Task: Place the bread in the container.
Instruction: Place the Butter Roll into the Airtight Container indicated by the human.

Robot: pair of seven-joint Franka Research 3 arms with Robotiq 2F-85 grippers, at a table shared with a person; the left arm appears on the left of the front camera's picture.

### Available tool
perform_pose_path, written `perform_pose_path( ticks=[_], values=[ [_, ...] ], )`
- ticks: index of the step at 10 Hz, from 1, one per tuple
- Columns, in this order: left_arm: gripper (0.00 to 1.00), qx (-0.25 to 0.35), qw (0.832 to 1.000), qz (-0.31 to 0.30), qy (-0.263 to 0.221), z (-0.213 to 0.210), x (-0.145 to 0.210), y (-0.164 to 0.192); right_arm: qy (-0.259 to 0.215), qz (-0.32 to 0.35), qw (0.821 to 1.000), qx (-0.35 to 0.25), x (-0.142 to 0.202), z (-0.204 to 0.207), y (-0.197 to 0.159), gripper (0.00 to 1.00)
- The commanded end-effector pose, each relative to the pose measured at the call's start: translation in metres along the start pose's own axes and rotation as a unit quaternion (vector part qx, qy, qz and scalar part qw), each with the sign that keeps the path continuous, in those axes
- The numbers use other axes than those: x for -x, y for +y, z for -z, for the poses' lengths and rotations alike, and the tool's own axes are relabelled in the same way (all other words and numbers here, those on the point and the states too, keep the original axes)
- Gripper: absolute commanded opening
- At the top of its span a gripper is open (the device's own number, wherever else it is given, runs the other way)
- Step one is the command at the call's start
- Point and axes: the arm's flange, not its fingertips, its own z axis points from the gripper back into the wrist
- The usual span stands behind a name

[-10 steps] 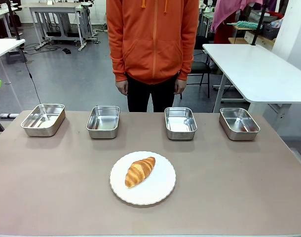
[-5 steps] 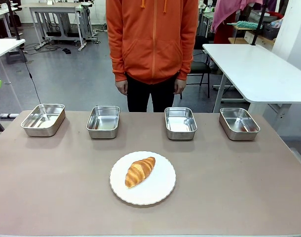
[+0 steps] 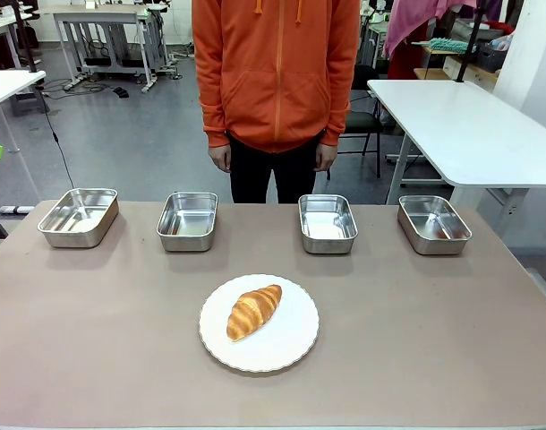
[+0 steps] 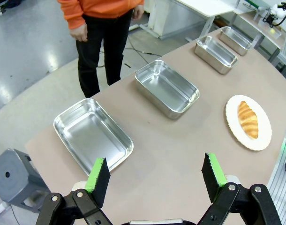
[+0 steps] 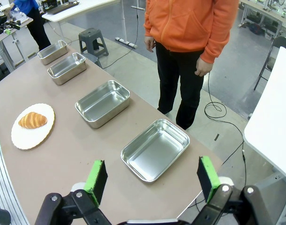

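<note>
A golden-brown croissant, the bread [image 3: 253,311], lies on a round white plate [image 3: 294,342] near the table's front middle; it is also in the left wrist view [image 4: 248,120] and the right wrist view [image 5: 33,120]. Four alike shiny steel pans stand empty in a row along the far edge [image 3: 78,216] [image 3: 187,220] [image 3: 327,222] [image 3: 433,224]; which one is the container I cannot tell. My left gripper [image 4: 154,174] hangs open high above the table's left end. My right gripper [image 5: 152,177] hangs open above the right end.
A person in an orange hoodie [image 3: 277,72] stands at the far side, hands [image 3: 221,160] down at the sides. A grey stool [image 4: 14,178] stands off the table's left end. A white table [image 3: 461,125] is at the back right.
</note>
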Motion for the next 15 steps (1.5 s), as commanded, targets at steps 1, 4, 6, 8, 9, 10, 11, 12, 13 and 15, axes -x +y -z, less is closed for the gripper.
perform_pose_path(
  ticks=[1, 4, 6, 8, 9, 10, 11, 12, 13, 15],
  values=[
    [1.00, 0.001, 1.000, -0.001, -0.007, -0.0016, 0.0000, 0.0014, -0.002, -0.001, 1.000, -0.001, -0.0006, 0.0007, 0.0000, 1.00],
    [1.00, 0.001, 1.000, -0.001, -0.007, -0.0016, 0.0000, 0.0014, -0.002, -0.001, 1.000, -0.001, -0.0006, 0.0007, 0.0000, 1.00],
    [1.00, 0.001, 1.000, -0.001, -0.007, -0.0016, 0.0000, 0.0014, -0.002, -0.001, 1.000, -0.001, -0.0006, 0.0007, 0.0000, 1.00],
    [1.00, 0.001, 1.000, -0.001, -0.007, -0.0016, 0.0000, 0.0014, -0.002, -0.001, 1.000, -0.001, -0.0006, 0.0007, 0.0000, 1.00],
    [1.00, 0.001, 1.000, -0.001, -0.007, -0.0016, 0.0000, 0.0014, -0.002, -0.001, 1.000, -0.001, -0.0006, 0.0007, 0.0000, 1.00],
    [1.00, 0.001, 1.000, -0.001, -0.007, -0.0016, 0.0000, 0.0014, -0.002, -0.001, 1.000, -0.001, -0.0006, 0.0007, 0.0000, 1.00],
    [1.00, 0.001, 1.000, -0.001, -0.007, -0.0016, 0.0000, 0.0014, -0.002, -0.001, 1.000, -0.001, -0.0006, 0.0007, 0.0000, 1.00],
    [1.00, 0.001, 1.000, -0.001, -0.007, -0.0016, 0.0000, 0.0014, -0.002, -0.001, 1.000, -0.001, -0.0006, 0.0007, 0.0000, 1.00],
    [1.00, 0.001, 1.000, -0.001, -0.007, -0.0016, 0.0000, 0.0014, -0.002, -0.001, 1.000, -0.001, -0.0006, 0.0007, 0.0000, 1.00],
    [1.00, 0.001, 1.000, -0.001, -0.007, -0.0016, 0.0000, 0.0014, -0.002, -0.001, 1.000, -0.001, -0.0006, 0.0007, 0.0000, 1.00]
  ],
)
